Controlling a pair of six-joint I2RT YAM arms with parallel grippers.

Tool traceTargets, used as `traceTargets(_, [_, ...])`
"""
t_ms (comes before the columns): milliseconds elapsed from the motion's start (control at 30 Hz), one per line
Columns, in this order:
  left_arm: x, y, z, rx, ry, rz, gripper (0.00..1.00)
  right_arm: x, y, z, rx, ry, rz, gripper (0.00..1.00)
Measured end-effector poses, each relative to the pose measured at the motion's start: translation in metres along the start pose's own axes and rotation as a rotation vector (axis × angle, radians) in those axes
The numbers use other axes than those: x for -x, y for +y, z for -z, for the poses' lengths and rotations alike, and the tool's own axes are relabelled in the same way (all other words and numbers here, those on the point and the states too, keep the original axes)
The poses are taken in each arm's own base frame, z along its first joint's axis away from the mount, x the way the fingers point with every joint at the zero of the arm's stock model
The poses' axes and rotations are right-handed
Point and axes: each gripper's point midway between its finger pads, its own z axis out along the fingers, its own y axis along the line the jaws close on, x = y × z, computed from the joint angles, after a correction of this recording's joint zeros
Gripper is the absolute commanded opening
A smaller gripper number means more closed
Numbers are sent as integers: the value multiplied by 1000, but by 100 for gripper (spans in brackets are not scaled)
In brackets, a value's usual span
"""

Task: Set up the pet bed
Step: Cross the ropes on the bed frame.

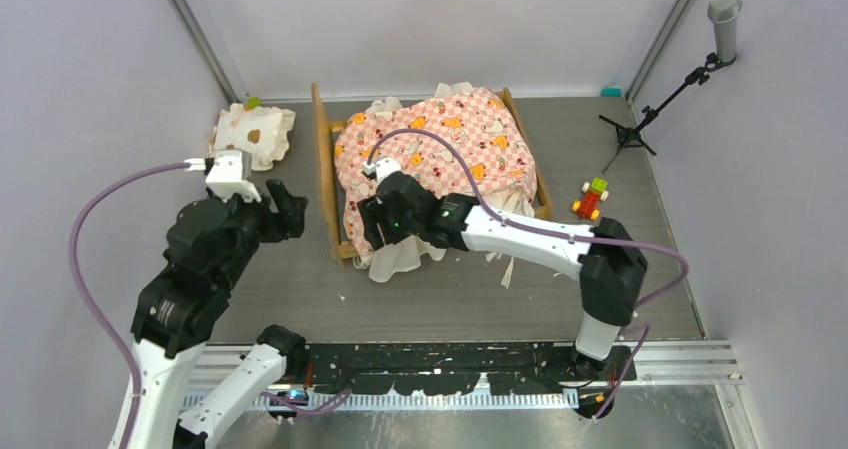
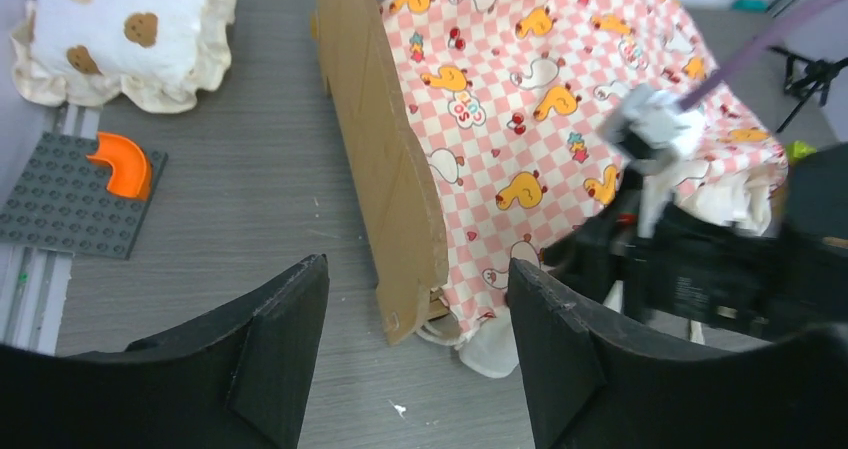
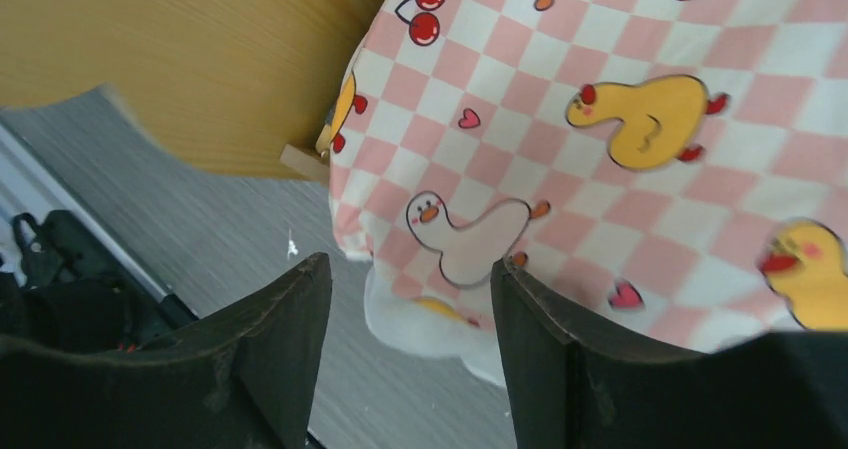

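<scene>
Beside one pet bed [image 1: 490,129] sits perhaps one toy [image 1: 590,201].

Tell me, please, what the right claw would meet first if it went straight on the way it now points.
Most likely the pink checkered mattress of the pet bed, at its hanging corner just ahead; depth is hard to judge.

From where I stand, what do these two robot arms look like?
Both the left arm and the right arm mix chunky black joints with smooth white tube sections. A purple cable loops from each to a small white box at the wrist. The right one shows a tiny green light. The jaws are two broad, matte black wedges.
</scene>
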Motion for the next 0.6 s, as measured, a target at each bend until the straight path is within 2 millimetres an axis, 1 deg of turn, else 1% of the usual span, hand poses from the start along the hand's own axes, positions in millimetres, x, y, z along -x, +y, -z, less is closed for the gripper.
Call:
traceTargets(100, [8,3,18,-11,-64,15,68,-10,3,-28,5,44,21,69])
traceTargets(200, [9,4,24,-14,-79,17,68,-7,8,-45,9,50,32,69])
traceTargets(400, [-4,7,19,-4,-42,1,70,-3,12,-60,15,50,54,67])
traceTargets(467, [-8,8,19,-3,-35,-7,72,-5,12,-64,19,58,61,67])
traceTargets(600, [-10,10,21,-4,-39,-20,72,-15,12,-73,23,91,75,66])
